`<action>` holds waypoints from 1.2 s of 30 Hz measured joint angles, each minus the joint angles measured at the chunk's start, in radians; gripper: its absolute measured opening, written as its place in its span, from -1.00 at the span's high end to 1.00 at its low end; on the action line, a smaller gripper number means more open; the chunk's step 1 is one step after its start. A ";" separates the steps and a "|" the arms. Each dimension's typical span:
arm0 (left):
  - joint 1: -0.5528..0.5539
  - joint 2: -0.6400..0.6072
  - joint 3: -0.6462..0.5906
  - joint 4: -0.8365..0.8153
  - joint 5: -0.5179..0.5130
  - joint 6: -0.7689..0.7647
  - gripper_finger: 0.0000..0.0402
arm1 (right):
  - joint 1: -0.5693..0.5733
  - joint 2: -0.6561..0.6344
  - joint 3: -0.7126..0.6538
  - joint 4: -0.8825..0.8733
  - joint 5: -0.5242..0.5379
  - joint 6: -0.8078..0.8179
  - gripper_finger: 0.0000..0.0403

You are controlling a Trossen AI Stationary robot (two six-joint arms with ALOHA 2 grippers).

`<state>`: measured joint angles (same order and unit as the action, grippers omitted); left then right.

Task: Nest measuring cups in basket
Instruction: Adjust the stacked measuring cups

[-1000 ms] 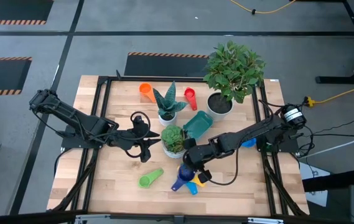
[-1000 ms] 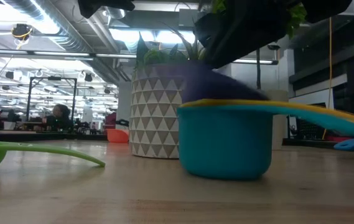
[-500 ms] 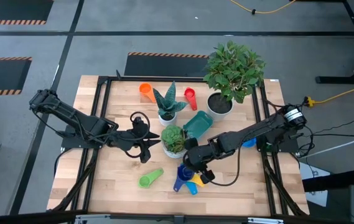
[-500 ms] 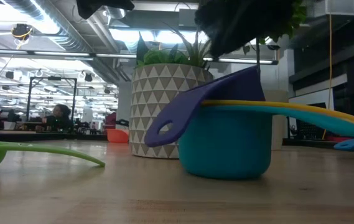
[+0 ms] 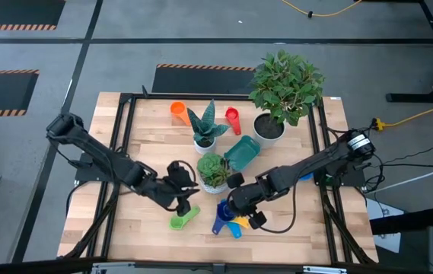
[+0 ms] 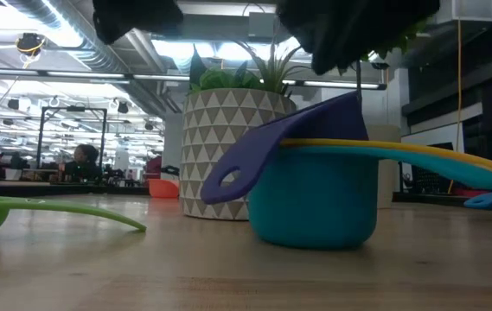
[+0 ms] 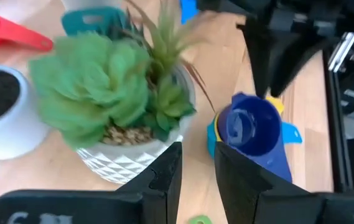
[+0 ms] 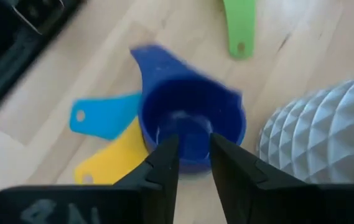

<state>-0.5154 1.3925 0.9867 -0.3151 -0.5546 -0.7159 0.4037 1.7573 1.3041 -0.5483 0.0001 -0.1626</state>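
Near the front edge of the wooden tabletop (image 5: 148, 228), three measuring cups sit stacked: a dark blue cup (image 5: 224, 211) rests inside a yellow cup (image 5: 240, 223), which rests inside a light blue cup (image 5: 234, 230). The low view shows the same stack from the side, with the light blue cup (image 6: 315, 199) at the bottom and the dark blue handle (image 6: 263, 155) drooping over its rim. Their three handles fan out in different directions.

The right gripper (image 5: 235, 204) hangs just above this stack with its fingers (image 8: 164, 168) a narrow gap apart and nothing between them; the dark blue cup (image 8: 189, 124) lies just beyond their tips.

The left gripper (image 5: 179, 199) is over the green cup (image 5: 183, 220), which lies on the boards apart from the stack. Its fingers (image 7: 167, 174) stand slightly apart and grasp nothing.

The teal basket (image 5: 241, 153) lies tilted near the middle of the tabletop, between a small succulent in a white patterned pot (image 5: 212, 171) and a larger leafy plant in a white pot (image 5: 277, 99). It is well apart from the stacked cups. An orange cup (image 5: 178, 111) and a red cup (image 5: 234, 119) lie toward the back, on either side of a spiky plant (image 5: 205, 129). Another blue piece (image 5: 304, 175) shows partly behind the right arm.

In the low view, a person (image 6: 79, 160) sits far off in the room.
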 joint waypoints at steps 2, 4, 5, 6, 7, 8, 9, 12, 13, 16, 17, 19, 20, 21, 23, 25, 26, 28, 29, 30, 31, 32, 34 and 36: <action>-0.011 0.031 0.000 0.017 0.000 -0.014 0.57 | -0.001 0.003 -0.026 -0.005 0.018 0.000 0.53; -0.021 0.059 0.000 0.045 -0.001 -0.015 0.57 | -0.001 0.003 -0.046 0.003 0.034 0.001 0.53; -0.026 0.075 0.000 0.059 -0.001 -0.015 0.57 | -0.001 0.003 -0.051 0.008 0.044 0.001 0.53; -0.031 0.090 0.000 0.072 0.000 -0.016 0.57 | -0.001 0.003 -0.055 0.008 0.049 0.002 0.53; -0.037 0.106 -0.001 0.090 0.001 -0.016 0.57 | -0.001 0.003 -0.058 0.007 0.052 0.003 0.53; -0.041 0.122 -0.001 0.112 0.011 -0.017 0.57 | -0.001 0.003 -0.060 0.008 0.052 0.004 0.53; -0.045 0.136 -0.001 0.133 0.028 -0.018 0.57 | -0.001 0.003 -0.061 0.006 0.052 0.005 0.53; -0.056 0.180 -0.001 0.200 0.090 -0.039 0.57 | -0.001 -0.003 -0.061 -0.005 0.052 0.009 0.53; -0.059 0.194 -0.001 0.215 0.107 -0.055 0.57 | 0.001 -0.010 -0.061 -0.009 0.052 0.018 0.53; -0.070 0.238 -0.001 0.267 0.148 -0.106 0.57 | 0.012 -0.041 -0.061 -0.056 0.053 0.044 0.53; -0.074 0.251 -0.001 0.276 0.160 -0.122 0.57 | 0.017 -0.048 -0.061 -0.078 0.053 0.059 0.53; -0.081 0.277 -0.002 0.301 0.177 -0.158 0.57 | 0.023 -0.053 -0.061 -0.115 0.057 0.103 0.53; -0.084 0.292 -0.002 0.317 0.182 -0.177 0.57 | 0.027 -0.053 -0.061 -0.127 0.058 0.123 0.53; -0.087 0.304 -0.002 0.321 0.183 -0.197 0.57 | 0.030 -0.053 -0.063 -0.130 0.059 0.137 0.53; -0.092 0.330 -0.002 0.347 0.184 -0.225 0.57 | 0.037 -0.054 -0.085 -0.112 0.061 0.159 0.53; -0.098 0.351 -0.002 0.366 0.184 -0.251 0.57 | 0.041 -0.053 -0.115 -0.100 0.062 0.166 0.53; -0.100 0.365 -0.002 0.378 0.187 -0.263 0.57 | 0.044 -0.053 -0.132 -0.091 0.063 0.177 0.53; -0.101 0.392 -0.002 0.396 0.205 -0.285 0.57 | 0.045 -0.053 -0.170 -0.063 0.068 0.204 0.53; -0.101 0.404 -0.002 0.399 0.213 -0.299 0.57 | 0.045 -0.052 -0.188 -0.053 0.077 0.219 0.53; -0.101 0.416 -0.002 0.416 0.222 -0.309 0.57 | 0.045 -0.052 -0.204 -0.040 0.085 0.241 0.53; -0.100 0.428 -0.002 0.432 0.230 -0.325 0.57 | 0.045 -0.052 -0.219 -0.023 0.092 0.257 0.53; -0.099 0.438 -0.002 0.438 0.232 -0.329 0.57 | 0.045 -0.052 -0.238 0.002 0.095 0.269 0.53; -0.097 0.457 -0.002 0.469 0.232 -0.330 0.57 | 0.045 -0.051 -0.269 0.041 0.095 0.299 0.53; -0.092 0.465 -0.002 0.503 0.232 -0.330 0.57 | 0.046 -0.051 -0.294 0.094 0.074 0.323 0.53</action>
<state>-0.6072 1.8570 0.9845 0.1882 -0.3226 -1.0454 0.4501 1.7058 1.0100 -0.4542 0.0740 0.1599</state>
